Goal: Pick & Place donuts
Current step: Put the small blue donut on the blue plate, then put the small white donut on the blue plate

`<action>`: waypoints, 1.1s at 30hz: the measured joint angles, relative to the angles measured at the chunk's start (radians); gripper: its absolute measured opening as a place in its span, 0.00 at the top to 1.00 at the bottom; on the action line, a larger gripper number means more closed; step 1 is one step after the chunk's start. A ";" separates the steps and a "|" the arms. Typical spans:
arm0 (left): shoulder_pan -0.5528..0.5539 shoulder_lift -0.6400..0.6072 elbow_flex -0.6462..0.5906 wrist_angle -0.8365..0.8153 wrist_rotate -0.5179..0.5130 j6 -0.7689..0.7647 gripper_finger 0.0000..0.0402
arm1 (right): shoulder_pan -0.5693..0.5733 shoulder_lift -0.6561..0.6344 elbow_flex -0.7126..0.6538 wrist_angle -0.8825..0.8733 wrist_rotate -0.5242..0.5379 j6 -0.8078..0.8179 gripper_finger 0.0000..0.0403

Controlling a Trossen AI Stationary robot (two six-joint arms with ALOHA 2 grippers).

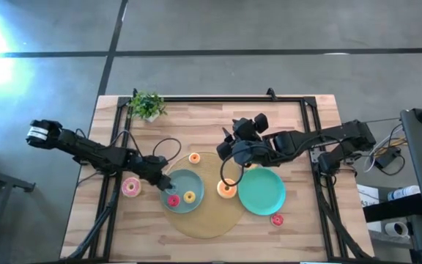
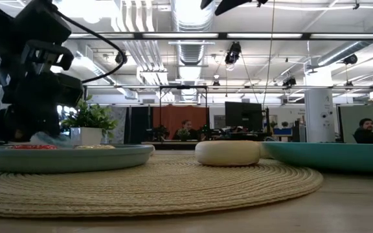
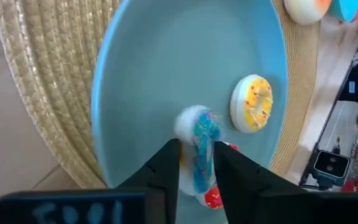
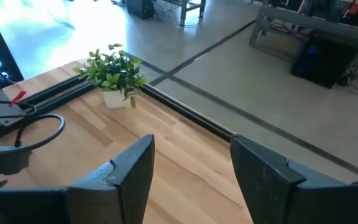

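Note:
My left gripper (image 3: 196, 163) (image 1: 164, 182) is over the left part of the grey-blue plate (image 3: 166, 62) (image 1: 194, 182), shut on a small white donut with pale blue icing (image 3: 199, 134). A yellow donut (image 3: 252, 104) (image 1: 190, 196) and a red one (image 3: 213, 198) (image 1: 173, 200) lie flat on that plate. A larger orange donut (image 1: 227, 189) (image 2: 228, 153) lies on the woven mat. A small orange one (image 1: 194, 158) lies on the mat's far edge; a pink one (image 1: 130, 187) and a red one (image 1: 277, 218) lie on the wooden table. My right gripper (image 4: 191, 168) (image 1: 233, 147) hangs open above the mat's far edge, holding nothing. My left gripper pinches the blue-iced donut by its ring (image 3: 197, 155) between the two fingers, which come slanting down from the table's left. The donut stands on edge between the fingertips, just above the plate. Whether its lower rim touches the plate I cannot tell.
A round woven mat (image 1: 204, 220) lies under the grey-blue plate and part of the green plate (image 1: 261, 192) (image 2: 329, 155). A small potted plant (image 1: 146, 105) (image 4: 114, 71) stands at the far left corner. Black rails frame the table top. People sit in the room behind.

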 joint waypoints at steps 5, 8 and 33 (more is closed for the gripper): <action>-0.002 -0.003 0.033 -0.116 0.000 -0.011 0.75 | -0.011 0.000 0.000 0.000 0.000 -0.021 0.50; -0.002 -0.009 0.068 -0.208 0.000 0.000 0.75 | -0.018 0.000 0.000 0.000 -0.016 -0.026 0.50; 0.307 0.274 0.468 -0.391 -0.133 0.722 0.75 | -0.121 -0.032 -0.015 -0.023 -0.289 0.034 0.50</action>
